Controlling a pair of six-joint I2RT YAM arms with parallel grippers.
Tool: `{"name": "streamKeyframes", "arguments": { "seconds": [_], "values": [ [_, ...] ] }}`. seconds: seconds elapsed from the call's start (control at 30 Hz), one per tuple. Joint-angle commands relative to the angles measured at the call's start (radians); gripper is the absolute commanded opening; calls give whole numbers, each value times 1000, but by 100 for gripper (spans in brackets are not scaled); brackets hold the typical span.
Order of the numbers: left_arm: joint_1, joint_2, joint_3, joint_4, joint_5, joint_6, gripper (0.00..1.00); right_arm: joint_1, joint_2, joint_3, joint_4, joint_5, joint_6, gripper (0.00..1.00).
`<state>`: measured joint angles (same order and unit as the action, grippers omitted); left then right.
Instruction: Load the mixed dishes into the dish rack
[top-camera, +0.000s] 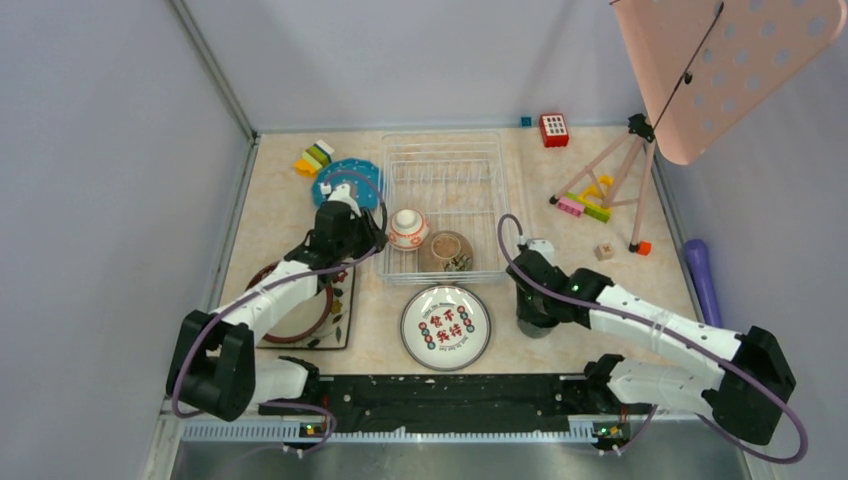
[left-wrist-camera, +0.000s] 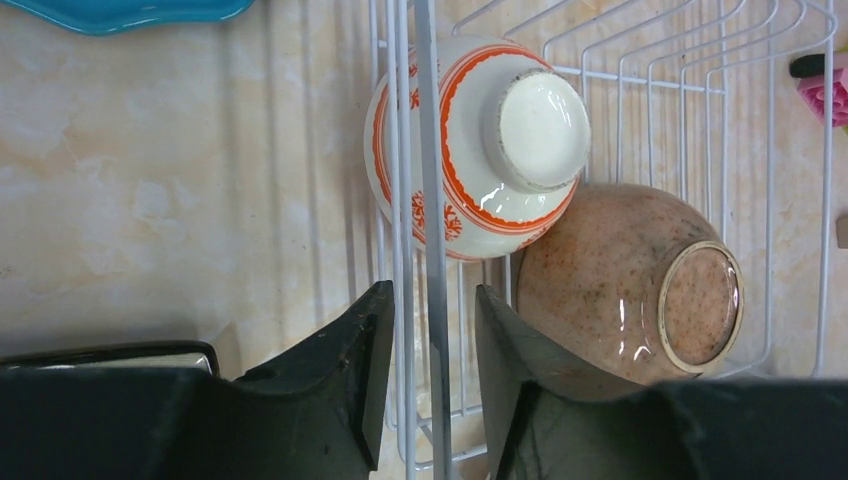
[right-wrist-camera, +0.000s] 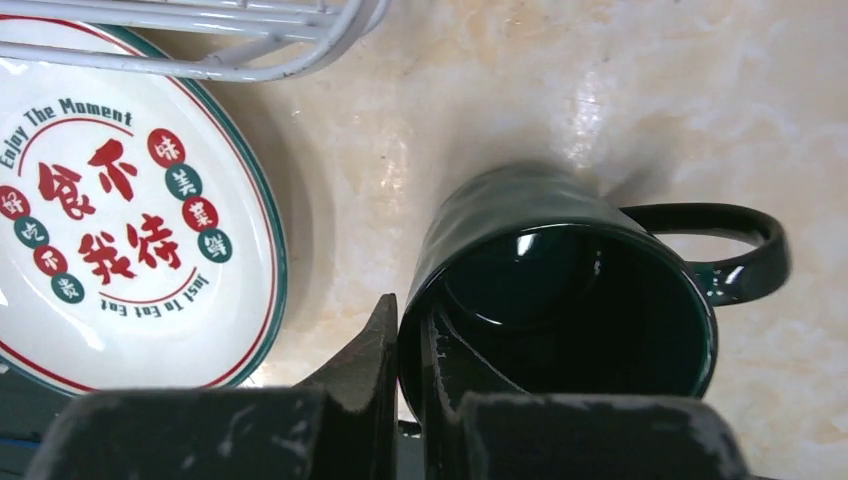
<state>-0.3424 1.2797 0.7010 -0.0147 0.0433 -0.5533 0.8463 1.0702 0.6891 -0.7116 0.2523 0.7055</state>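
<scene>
The white wire dish rack (top-camera: 384, 200) stands at the table's middle back. Two bowls lie upside down in its near end: the orange-white bowl (left-wrist-camera: 470, 150) and the brown bowl (left-wrist-camera: 610, 270). My left gripper (left-wrist-camera: 432, 310) is open, its jaws straddling the rack's left wall wire without touching it. My right gripper (right-wrist-camera: 410, 320) is shut on the rim of the dark green mug (right-wrist-camera: 500, 220), one finger inside and one outside. The mug stands on the table right of the round plate with red characters (top-camera: 446, 326). The blue plate (top-camera: 345, 178) lies left of the rack. The square leaf-patterned plate (top-camera: 340, 325) is under my left arm.
A pink perforated board (top-camera: 720, 60) on a tripod stands at the back right. Toy blocks (top-camera: 585, 200) lie by its legs, with more blocks (top-camera: 315, 158) at the back left. A purple object (top-camera: 702, 275) lies by the right wall.
</scene>
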Motion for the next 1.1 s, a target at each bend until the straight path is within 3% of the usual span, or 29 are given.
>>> {"name": "streamKeyframes", "arguments": {
  "seconds": [0.0,0.2,0.4,0.53,0.6,0.73,0.87,0.97,1.07],
  "values": [
    [3,-57,-22,46,47,13,44,11,-70,90,-115,62,3,0],
    [3,-74,-23,46,87,2,63,10,-196,276,-269,108,-9,0],
    [4,-116,-22,50,145,12,70,10,-262,472,-291,124,-62,0],
    [3,-163,11,-18,198,-14,78,10,-282,545,-196,96,-138,0],
    [4,-188,39,-55,246,-49,89,11,-286,541,-95,28,-174,0],
    [3,-223,75,-38,395,-194,91,-2,-270,475,133,-97,-197,0],
    [3,-233,31,176,564,-441,93,-126,-241,347,450,-382,-131,0],
    [9,-207,-14,375,631,-640,94,-252,-221,193,821,-643,12,0],
    [20,-160,-20,484,667,-774,96,-315,-182,99,1142,-764,128,0]
  ]
}}
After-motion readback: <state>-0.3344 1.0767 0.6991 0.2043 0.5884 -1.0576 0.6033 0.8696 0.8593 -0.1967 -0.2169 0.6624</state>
